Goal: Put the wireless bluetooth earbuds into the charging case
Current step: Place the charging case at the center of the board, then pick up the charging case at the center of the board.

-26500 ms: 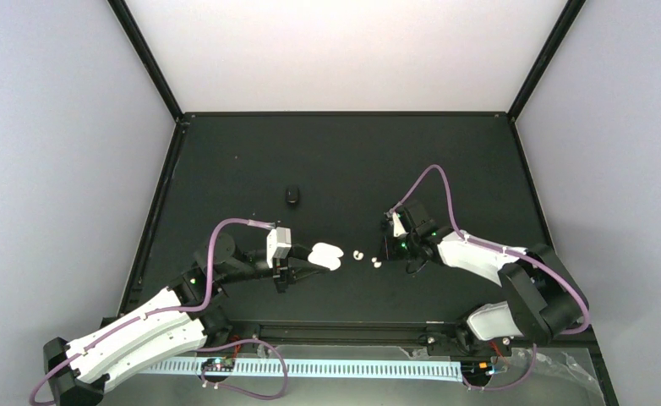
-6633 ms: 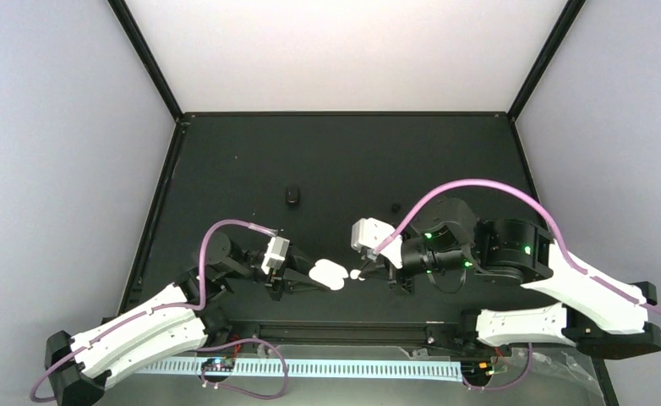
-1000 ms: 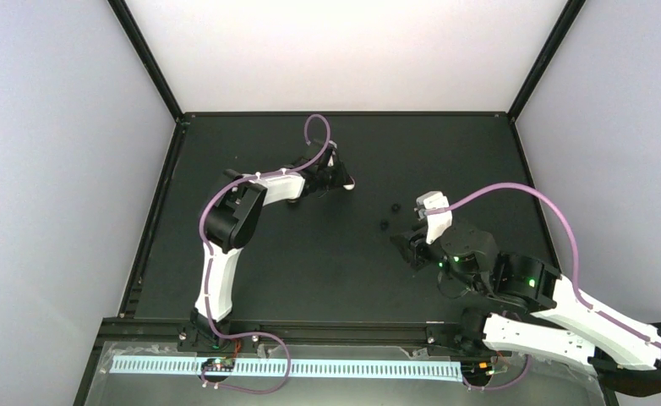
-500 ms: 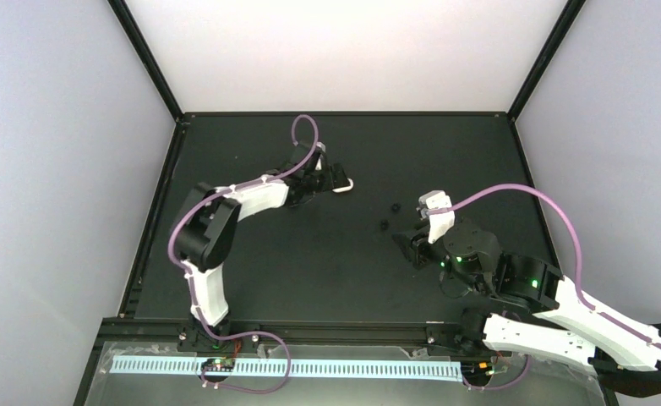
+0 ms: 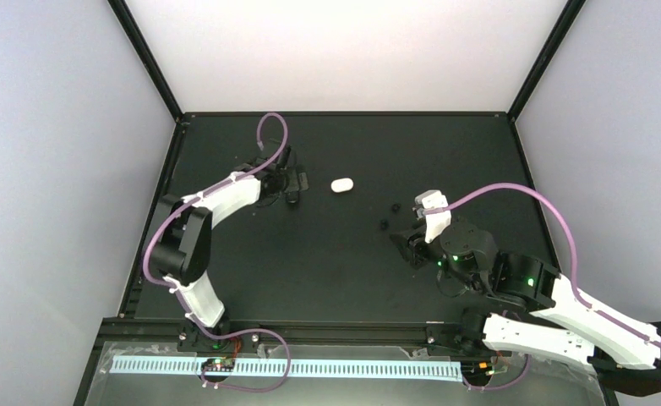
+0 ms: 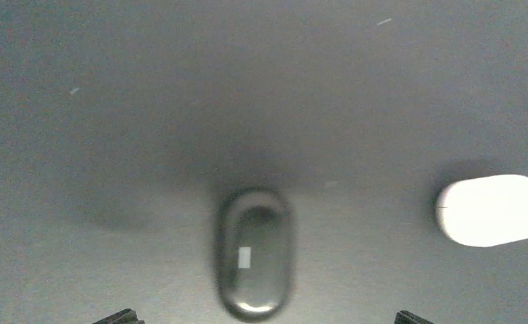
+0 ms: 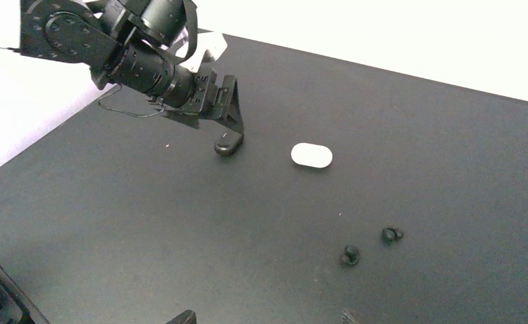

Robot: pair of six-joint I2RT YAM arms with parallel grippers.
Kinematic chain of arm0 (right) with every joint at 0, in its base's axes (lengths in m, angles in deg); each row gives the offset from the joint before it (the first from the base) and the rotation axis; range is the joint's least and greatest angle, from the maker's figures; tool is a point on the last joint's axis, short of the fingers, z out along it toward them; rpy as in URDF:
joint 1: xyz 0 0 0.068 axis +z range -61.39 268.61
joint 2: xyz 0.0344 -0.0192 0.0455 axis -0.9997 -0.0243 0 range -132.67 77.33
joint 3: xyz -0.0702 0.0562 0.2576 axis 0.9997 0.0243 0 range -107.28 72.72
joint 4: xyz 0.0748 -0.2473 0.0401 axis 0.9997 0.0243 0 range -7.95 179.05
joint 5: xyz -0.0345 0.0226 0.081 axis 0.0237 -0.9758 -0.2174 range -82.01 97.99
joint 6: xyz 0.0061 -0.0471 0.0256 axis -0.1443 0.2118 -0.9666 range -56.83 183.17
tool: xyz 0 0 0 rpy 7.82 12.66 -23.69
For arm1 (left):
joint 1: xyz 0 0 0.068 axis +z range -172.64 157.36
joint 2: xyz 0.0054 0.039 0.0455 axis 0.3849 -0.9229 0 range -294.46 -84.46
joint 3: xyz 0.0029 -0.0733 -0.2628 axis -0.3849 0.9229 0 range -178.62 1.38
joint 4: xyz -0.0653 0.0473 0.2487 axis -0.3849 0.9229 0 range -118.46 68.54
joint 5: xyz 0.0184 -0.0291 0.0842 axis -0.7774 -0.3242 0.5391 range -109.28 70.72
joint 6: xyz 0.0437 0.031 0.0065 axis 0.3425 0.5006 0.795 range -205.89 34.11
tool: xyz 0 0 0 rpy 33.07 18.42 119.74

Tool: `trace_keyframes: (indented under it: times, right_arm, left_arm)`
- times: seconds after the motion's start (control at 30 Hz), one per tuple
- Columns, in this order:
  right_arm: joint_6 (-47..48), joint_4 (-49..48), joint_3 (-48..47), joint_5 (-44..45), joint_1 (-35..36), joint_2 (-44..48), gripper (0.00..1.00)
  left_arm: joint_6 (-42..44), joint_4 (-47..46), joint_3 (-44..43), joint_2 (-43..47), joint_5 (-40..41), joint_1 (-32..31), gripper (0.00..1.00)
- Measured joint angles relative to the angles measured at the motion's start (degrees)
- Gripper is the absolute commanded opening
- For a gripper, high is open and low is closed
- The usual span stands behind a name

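Left gripper: jaws spread wide, empty, poised over the closed black charging case. A closed white case lies near it on the table.

Right gripper: also spread and empty, on the near side of the two black earbuds. These lie loose and close together, well apart from both cases. No white buds in view.

Judgement: the buds are light, hard, glossy and rounded, so likely to squirt from the pads. Pinch low across the widest part of the body, with gentle force.

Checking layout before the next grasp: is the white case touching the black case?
Apart. The left wrist view shows a plain gap between the white case and the black case.
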Motion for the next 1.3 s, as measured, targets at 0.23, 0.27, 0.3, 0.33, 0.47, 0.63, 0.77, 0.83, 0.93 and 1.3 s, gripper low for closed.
trace_keyframes:
  times: [0.23, 0.27, 0.3, 0.33, 0.47, 0.63, 0.77, 0.83, 0.93, 1.3]
  right_arm:
    - [0.0, 0.0, 0.0, -0.1, 0.0, -1.0, 0.55]
    - [0.0, 0.0, 0.0, -0.1, 0.0, -1.1, 0.55]
    - [0.0, 0.1, 0.0, -0.1, 0.0, -1.2, 0.55]
    - [0.0, 0.1, 0.0, -0.1, 0.0, -1.3, 0.55]
    - [0.2, 0.3, 0.0, 0.0, 0.0, -1.4, 0.55]
    - [0.9, 0.5, 0.0, 0.3, 0.0, -1.7, 0.55]
    - [1.7, 0.5, 0.0, 0.4, 0.0, -2.3, 0.55]
    - [2.0, 0.5, 0.0, 0.5, 0.0, -2.4, 0.55]
    - [2.6, 0.4, 0.0, 0.6, 0.0, -2.4, 0.55]
    - [2.7, 0.5, 0.0, 1.3, 0.0, -1.6, 0.55]
  left_arm:
    - [3.7, 5.7, -2.7, -8.0, -0.9, 3.8, 0.97]
    - [4.3, 6.2, -3.8, -9.1, -1.1, 3.8, 0.96]
    - [5.0, 6.5, -5.1, -10.3, -1.2, 3.8, 0.95]
    - [5.5, 6.6, -6.1, -11.3, -1.4, 3.8, 0.94]
    - [7.2, 7.6, -9.7, -14.1, -1.7, 3.8, 0.86]
    - [8.9, 8.9, -12.9, -16.6, -1.7, 3.8, 0.73]
    - [10.1, 9.8, -14.5, -17.9, -1.3, 3.7, 0.64]
    - [10.5, 10.1, -14.8, -18.1, -1.2, 3.6, 0.58]
    - [10.9, 10.2, -14.8, -18.1, -1.2, 3.6, 0.5]
    - [11.0, 8.1, -7.7, -13.3, -0.9, 1.6, 0.36]
